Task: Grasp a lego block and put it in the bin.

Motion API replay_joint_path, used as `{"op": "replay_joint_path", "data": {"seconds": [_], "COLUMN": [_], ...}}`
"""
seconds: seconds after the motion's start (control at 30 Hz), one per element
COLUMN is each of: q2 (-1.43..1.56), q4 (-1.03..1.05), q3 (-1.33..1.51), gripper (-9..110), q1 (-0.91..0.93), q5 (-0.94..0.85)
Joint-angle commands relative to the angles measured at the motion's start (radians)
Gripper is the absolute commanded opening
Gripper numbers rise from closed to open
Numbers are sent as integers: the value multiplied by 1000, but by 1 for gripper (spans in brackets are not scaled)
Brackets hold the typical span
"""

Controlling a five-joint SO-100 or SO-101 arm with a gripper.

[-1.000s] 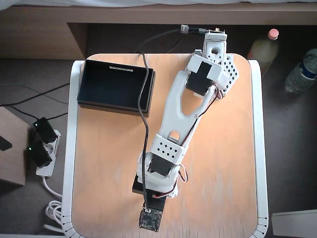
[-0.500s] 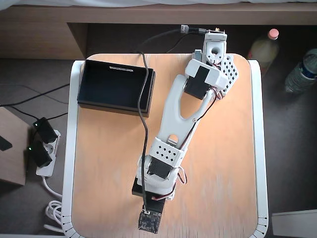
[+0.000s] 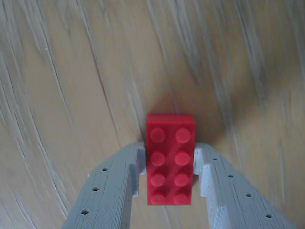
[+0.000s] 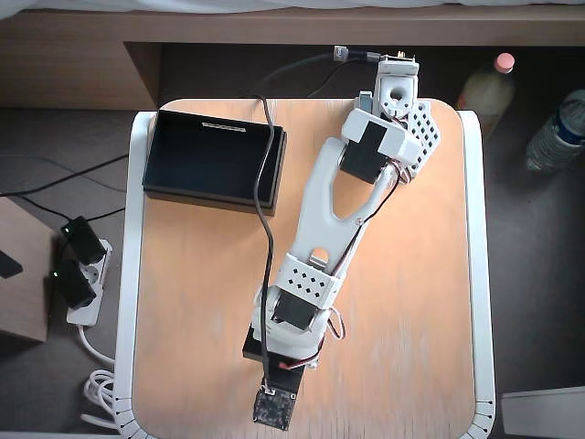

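One red lego block [image 3: 170, 159] pinched between the gripper [image 3: 170, 179] fingers in the wrist view, one black bin [image 4: 212, 160] far left, two bottles [image 4: 484, 87] far right

The small red studded plastic lego block [image 3: 170, 159] is found between the grey two-finger gripper [image 3: 170, 176] on the wooden table [image 4: 201, 311]. In the overhead view, the shallow black rectangular bin [image 4: 213, 160] is placed at 10 o'clock, the arm [image 4: 331, 215] stretched from 1 toward 6.
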Motion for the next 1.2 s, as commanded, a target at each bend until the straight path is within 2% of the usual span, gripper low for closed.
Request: {"op": "replay_joint_path", "data": {"seconds": [0.0,0.63,0.83,1.17], "q2": [209,805,957,1025], "q4": [114,597,779,787], "q3": [-120,-121,-121,-115], "gripper": [0,0,0,0], "q1": [3,207,370,733], "q5": [-31,-106,-106,-118]}}
